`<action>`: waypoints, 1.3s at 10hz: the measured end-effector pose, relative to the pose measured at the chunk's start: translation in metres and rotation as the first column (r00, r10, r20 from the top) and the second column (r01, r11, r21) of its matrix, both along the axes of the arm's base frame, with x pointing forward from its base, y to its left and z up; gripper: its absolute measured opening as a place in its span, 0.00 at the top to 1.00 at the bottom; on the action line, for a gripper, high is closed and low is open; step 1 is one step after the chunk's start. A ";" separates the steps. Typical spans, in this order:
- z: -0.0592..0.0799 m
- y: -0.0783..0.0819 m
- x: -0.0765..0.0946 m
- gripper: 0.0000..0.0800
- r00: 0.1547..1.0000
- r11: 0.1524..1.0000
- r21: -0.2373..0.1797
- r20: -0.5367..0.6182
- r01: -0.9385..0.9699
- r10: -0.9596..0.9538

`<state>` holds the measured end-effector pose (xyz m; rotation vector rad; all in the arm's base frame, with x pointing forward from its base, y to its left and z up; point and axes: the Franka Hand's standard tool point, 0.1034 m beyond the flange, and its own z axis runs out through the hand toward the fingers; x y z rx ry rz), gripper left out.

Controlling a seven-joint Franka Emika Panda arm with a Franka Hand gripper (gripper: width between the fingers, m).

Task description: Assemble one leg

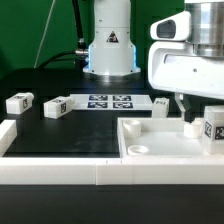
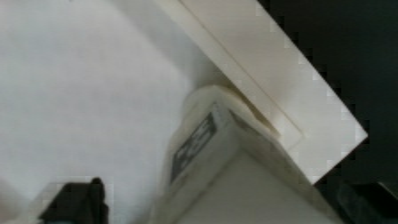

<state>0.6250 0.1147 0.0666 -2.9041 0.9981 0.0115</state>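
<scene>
White plastic fills most of what the pincer [image 1: 190, 120] has beneath it. It hangs low at the exterior view's right, over the large square tray-like piece [image 1: 150, 148], and just beside it stands a leg [image 1: 213, 127], upright, tag facing the camera, against the tray's far right part. The fingers are open, not clamped on that leg — a dark fingertip shows below the arm's bulky white housing in the exterior view, and the wrist view shows only one dark finger [image 2: 73, 201] low in the picture. The wrist view does show the leg [image 2: 222, 150] very close, tilted across the picture, its tag edge-on, lying against the tray's raised rim [image 2: 267, 70].

My judgement: the leg is being seated at a corner of the tray, which would explain the upright pose and the nearness to the rim — the corner holes are where the legs go. A round hole shows at the tray's near corner on the exterior view's left side.

Farther out, on the black desk [image 1: 70, 135], two more legs lie loose at the exterior view's left, one near the edge [image 1: 20, 101], one nearer the middle [image 1: 56, 105]. Behind them the marker board [image 1: 110, 101] lies flat, with another small block [image 1: 160, 102] at its end.
</scene>
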 end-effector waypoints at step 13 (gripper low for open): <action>0.001 -0.002 0.006 0.64 0.834 0.834 -0.058 0.021 -0.549 0.551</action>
